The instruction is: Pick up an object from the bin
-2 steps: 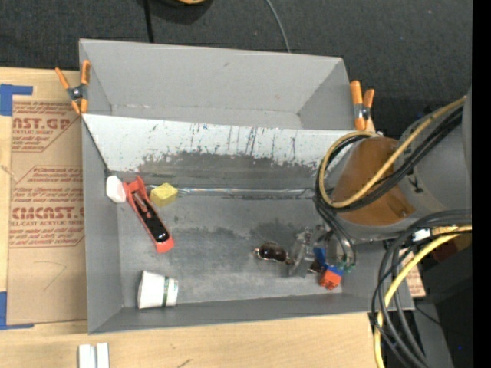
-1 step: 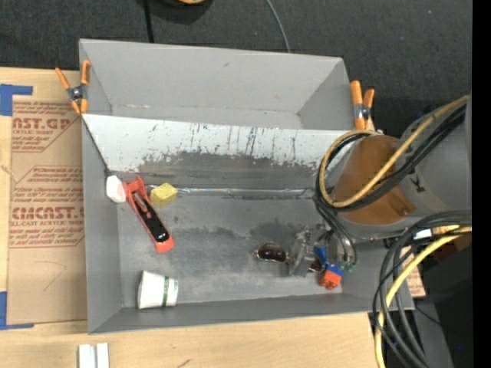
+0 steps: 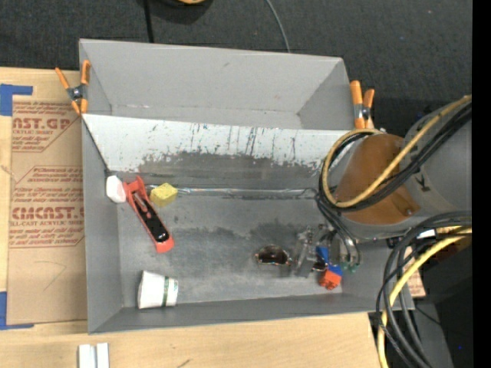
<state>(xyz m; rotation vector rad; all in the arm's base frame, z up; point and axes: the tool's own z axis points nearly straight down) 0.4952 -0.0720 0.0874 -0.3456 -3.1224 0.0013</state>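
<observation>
- The arm's wrist, with its orange cover (image 3: 376, 179) and looped cables (image 3: 331, 167), stands highest and nearest the lens, coming in at 3 o'clock over the grey bin (image 3: 215, 83).
- Below it the gripper (image 3: 309, 253) is low over the floor at about 4 o'clock of the bin. I cannot tell whether it is spread or pressed together, and nothing can be seen held in it.
- Just at its 9 o'clock lies a small dark brown object (image 3: 270, 257), flattish, glossy and irregular in outline. It is the nearest loose thing, so I judge it the likely pick.
- Risk: it is low and shiny, so a closing grip could ride over it or squirt it sideways along the metal floor.
- Risk: it lies beside the gripper rather than under it, so a straight descent would probably miss and meet bare floor.
- Blue and orange bits (image 3: 328, 274) sit at the gripper's 5 o'clock. I cannot tell whether they are loose or part of the tool. If loose, they could be nudged.
- Well apart are a white paper cup (image 3: 157, 290) on its side at 7 o'clock, a red-and-black tool (image 3: 149, 217) at 9, and a yellow block (image 3: 163, 195) and a white piece (image 3: 115, 188) at 10.
</observation>
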